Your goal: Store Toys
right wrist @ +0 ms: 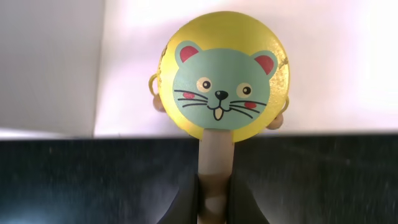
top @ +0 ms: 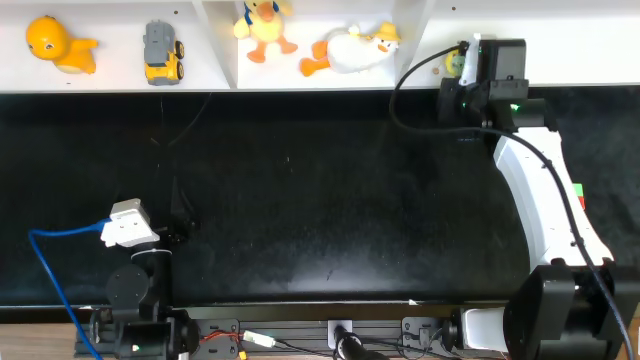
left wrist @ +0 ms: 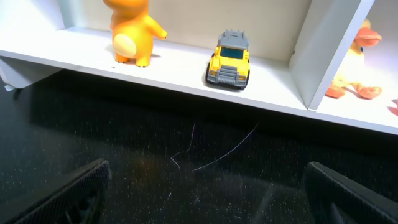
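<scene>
A yellow hand drum with a mouse face [right wrist: 219,84] has a wooden handle [right wrist: 214,158]. My right gripper [right wrist: 214,200] is shut on that handle and holds the drum tilted at the front edge of the white shelf's [top: 300,88] right compartment, where the drum [top: 455,62] shows beside the right gripper [top: 470,92]. An orange duck figure [top: 58,43] and a yellow toy truck [top: 162,53] stand in the left compartment. Two plush ducks [top: 265,27] [top: 352,48] lie in the middle one. My left gripper [left wrist: 205,180] is open and empty, well above the black mat near its base.
White dividers [top: 220,40] split the shelf into compartments. The black mat [top: 300,200] between the arms and the shelf carries nothing. A blue cable [top: 50,250] loops beside the left arm, and a black cable [top: 415,70] arcs off the right wrist.
</scene>
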Motion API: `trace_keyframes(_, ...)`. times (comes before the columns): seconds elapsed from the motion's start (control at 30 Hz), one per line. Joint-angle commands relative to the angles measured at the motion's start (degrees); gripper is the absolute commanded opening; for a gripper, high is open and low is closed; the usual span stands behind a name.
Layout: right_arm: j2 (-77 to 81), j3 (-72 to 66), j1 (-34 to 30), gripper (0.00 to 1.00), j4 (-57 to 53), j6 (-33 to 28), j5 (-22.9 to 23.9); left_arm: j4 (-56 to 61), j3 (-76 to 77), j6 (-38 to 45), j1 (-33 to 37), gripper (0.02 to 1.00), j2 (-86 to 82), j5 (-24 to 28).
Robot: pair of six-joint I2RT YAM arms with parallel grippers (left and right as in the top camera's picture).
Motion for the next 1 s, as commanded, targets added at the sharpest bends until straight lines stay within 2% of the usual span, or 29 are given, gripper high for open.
trace_keyframes(0.03,1.5,1.7,-0.1,0.045,3.3,-0.8,-1.0,0.3,-0.5,1.1,-0.2,0.996,-0.7,0.6)
trace_keyframes(0.47,11.7,9.9,0.0,0.045,6.3,-0.9,-1.7,0.3,-0.5,1.1,-0.2,0.998,-0.7,0.6)
trace_keyframes(1.0,14.9,10.6,1.2,0.049,9.5,-0.8,-1.9,0.3,-0.5,1.1,-0.2,0.998,-0.7,0.6)
